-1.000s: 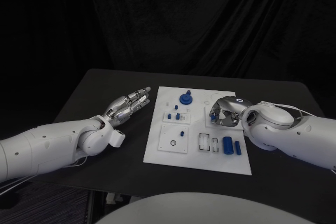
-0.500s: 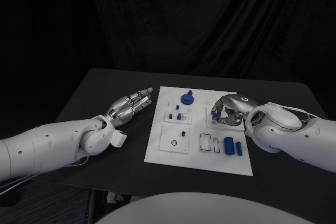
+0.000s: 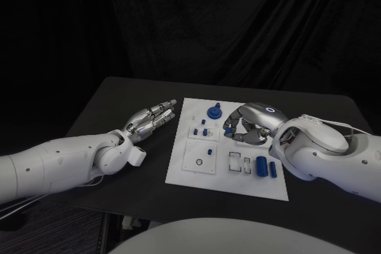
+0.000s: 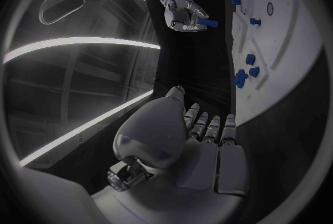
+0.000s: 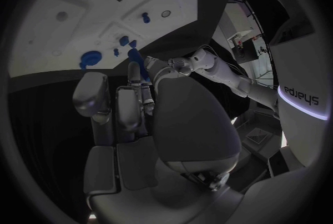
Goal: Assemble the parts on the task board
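Right hand (image 3: 248,126) pinching a blue peg (image 4: 207,23) above the board (image 3: 226,185); lower it upright. Left hand (image 3: 149,120), fingers spread, at board's nine o'clock.

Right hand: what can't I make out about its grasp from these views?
- Head view: the right hand curls over the task board, hiding what lies beneath.
- Left wrist view: it pinches a blue cylindrical peg.
- Right wrist view: fingers cover only some of that part.

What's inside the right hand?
The right hand pinches a blue part above the task board. Its fingers leave the part's far end free.
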You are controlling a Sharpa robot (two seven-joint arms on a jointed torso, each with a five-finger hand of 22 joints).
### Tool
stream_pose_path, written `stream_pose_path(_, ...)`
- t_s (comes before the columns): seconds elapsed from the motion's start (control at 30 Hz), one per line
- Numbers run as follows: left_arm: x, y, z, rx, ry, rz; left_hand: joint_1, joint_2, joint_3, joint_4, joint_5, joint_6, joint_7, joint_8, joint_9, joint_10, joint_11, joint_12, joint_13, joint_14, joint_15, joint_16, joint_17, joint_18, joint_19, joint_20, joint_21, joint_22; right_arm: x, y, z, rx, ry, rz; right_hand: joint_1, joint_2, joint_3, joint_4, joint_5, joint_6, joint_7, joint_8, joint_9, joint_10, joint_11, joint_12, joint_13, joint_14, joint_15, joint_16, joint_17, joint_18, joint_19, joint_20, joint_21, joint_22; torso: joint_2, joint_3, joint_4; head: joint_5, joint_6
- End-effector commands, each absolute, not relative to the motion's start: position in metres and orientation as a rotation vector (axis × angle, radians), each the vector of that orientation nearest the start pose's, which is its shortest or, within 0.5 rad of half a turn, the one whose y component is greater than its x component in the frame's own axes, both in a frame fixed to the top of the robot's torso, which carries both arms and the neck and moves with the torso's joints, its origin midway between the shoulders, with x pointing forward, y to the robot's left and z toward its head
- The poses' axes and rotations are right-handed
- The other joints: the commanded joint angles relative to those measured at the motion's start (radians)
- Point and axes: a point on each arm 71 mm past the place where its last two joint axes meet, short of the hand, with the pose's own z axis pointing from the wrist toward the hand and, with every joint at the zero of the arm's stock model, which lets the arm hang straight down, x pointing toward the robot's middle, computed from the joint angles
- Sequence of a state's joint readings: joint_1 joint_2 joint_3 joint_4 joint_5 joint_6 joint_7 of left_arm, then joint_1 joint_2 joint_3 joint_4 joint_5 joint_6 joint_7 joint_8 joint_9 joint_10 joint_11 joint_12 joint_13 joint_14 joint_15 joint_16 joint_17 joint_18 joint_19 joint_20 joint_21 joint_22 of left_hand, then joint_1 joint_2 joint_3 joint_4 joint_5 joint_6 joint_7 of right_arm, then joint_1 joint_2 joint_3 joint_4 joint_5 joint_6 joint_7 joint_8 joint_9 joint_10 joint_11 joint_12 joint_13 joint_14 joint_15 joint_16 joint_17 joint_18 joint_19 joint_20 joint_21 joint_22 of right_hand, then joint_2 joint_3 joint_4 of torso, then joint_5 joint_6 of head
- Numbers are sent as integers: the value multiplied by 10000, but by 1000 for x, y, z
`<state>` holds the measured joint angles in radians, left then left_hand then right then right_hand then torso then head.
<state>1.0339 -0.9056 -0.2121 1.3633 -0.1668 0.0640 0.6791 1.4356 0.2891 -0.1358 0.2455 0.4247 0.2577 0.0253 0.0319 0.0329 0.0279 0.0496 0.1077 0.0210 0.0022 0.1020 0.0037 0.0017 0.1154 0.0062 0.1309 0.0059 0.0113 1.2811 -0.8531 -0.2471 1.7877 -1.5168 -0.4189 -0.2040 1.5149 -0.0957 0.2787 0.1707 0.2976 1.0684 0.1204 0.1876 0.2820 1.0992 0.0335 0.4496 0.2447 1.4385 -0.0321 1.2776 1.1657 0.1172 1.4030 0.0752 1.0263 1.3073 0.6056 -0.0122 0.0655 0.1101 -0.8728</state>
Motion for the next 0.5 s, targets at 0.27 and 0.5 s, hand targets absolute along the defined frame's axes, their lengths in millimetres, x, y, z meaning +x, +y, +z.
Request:
stream_pose_path(0.27,432,273,-290,-8918,14175,-18239,97,12,77,3,55,-2,82,15,8,-11,33,37,-1,-22,67,-37,-17,-157,-31,78,-25,17,393,-94,-214,-5089,16801,8280,-5,23,-25,-140,224,281,-237,437,1012,-32,47,-317,-111,-18,-3,-42,-36,-194,7,-26,-27,1343,4,-16,18,78,2)
stream_pose_path(0.5,432,272,-290,-8934,14209,-18261,96,17,97,8,58,0,94,16,8,-15,30,32,-2,-22,74,-37,-17,-153,-30,89,-23,21,388,-71,-230,-5976,16877,8426,-5,31,-12,-220,404,189,-188,453,1203,-93,102,-557,-206,0,36,-11,17,-207,19,1,43,1359,7,-8,20,69,2)
